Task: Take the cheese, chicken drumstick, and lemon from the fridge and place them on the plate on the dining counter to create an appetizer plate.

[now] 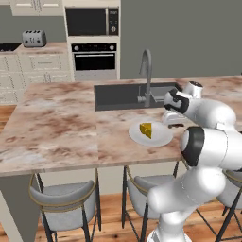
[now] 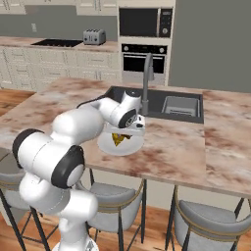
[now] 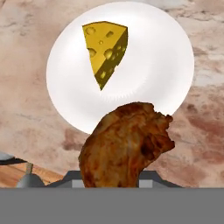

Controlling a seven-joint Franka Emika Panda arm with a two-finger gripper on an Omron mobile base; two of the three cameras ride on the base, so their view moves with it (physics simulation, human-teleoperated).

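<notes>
Gripping the chicken drumstick [image 3: 127,144] in the gripper [image 3: 116,175], hovering over the dining counter [image 1: 61,123]. Facing the plate [image 3: 166,65] just ahead and below, cheese [image 3: 106,50] lying on its far half.

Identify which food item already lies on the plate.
The cheese, a yellow holed wedge, lies on the plate; the brown chicken drumstick is in the gripper.

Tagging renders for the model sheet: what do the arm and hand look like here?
Glossy white rounded arm links with black bands at the joints. The hand is white with dark grey-black parts, and a thin dark cable runs along the forearm in the right base view. No markings are legible.
</notes>
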